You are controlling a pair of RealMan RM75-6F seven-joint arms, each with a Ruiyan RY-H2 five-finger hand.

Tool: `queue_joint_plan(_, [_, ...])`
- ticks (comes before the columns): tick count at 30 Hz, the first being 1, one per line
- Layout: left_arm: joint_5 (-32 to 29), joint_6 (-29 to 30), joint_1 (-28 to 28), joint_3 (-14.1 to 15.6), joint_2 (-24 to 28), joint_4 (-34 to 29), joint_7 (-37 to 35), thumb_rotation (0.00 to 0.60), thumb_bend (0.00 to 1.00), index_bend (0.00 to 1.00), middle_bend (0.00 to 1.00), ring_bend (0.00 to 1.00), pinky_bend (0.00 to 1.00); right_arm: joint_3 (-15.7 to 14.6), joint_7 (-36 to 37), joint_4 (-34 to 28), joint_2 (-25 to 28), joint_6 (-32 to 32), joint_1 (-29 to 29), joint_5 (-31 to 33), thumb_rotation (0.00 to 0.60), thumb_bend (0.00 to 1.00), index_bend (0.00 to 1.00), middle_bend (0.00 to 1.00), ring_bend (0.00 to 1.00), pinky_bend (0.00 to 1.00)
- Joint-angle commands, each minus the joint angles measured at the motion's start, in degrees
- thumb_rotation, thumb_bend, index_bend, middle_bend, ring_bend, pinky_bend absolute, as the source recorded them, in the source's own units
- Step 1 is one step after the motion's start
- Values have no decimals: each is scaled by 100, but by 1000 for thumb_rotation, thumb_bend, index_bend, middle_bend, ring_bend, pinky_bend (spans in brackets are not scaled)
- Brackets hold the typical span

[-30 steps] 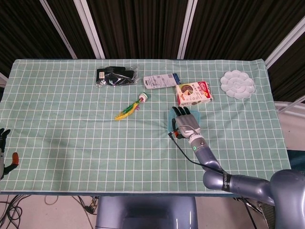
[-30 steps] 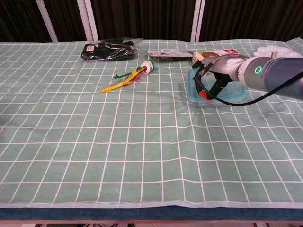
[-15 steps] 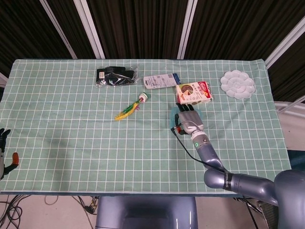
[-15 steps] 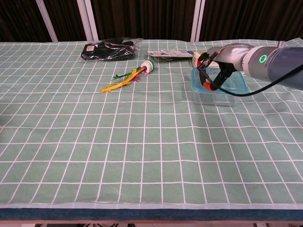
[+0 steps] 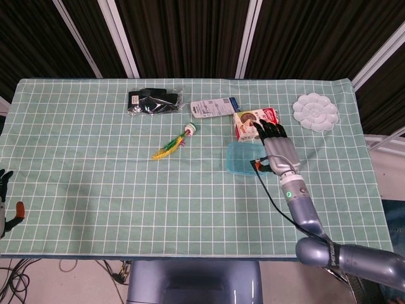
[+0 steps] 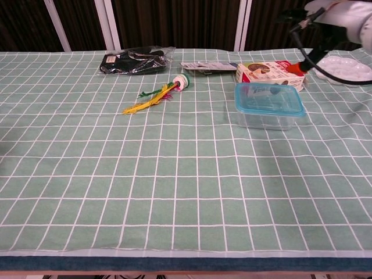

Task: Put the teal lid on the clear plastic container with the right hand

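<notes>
The teal lid (image 6: 269, 97) sits flat on the clear plastic container (image 6: 266, 114), which stands on the green checked cloth of the desk (image 6: 116, 174), just in front of the snack box (image 6: 269, 74). The right robot hand (image 5: 276, 147) is raised above the desk, beside the container and apart from it — its fingers are spread and it holds nothing. The left robot hand (image 5: 5, 202) shows only at the far edge of the head view; whether it is open I cannot tell. A white palette (image 5: 315, 111) lies near the far right corner.
</notes>
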Motion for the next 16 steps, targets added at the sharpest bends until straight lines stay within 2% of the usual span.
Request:
queue_joint_plan(1, [63, 53, 9, 0, -20, 19, -7, 600, 525, 72, 3, 0, 0, -525, 298, -717, 612, 724, -781, -833, 600, 335, 0, 0, 0, 0])
queue_joint_plan(3, [125, 99, 16, -3, -30, 26, -31, 600, 525, 72, 3, 0, 0, -841, 404, -815, 737, 1135, -1143, -1390, 600, 334, 0, 0, 0, 0])
queue_joint_plan(5, [214, 162, 25, -4, -51, 61, -65, 600, 525, 72, 3, 0, 0, -1380, 556, -800, 804, 1647, -1682, -2141, 600, 335, 0, 0, 0, 0])
queue_joint_plan(9, [339, 242, 31, 15, -99, 119, -30, 600, 525, 72, 3, 0, 0, -2064, 583, -611, 804, 2215, -2406, -2824, 600, 325, 0, 0, 0, 0])
queue_joint_plan(12, [390, 254, 37, 49, -126, 126, 20, 600, 525, 72, 3, 0, 0, -2236, 589, -304, 615, 2821, -2914, -3171, 600, 323, 0, 0, 0, 0])
queue_joint_plan(16, [442, 284, 46, 79, -148, 133, 111, 600, 525, 72, 3, 0, 0, -2296, 772, 105, 455, 3210, -3327, -3430, 600, 323, 0, 0, 0, 0])
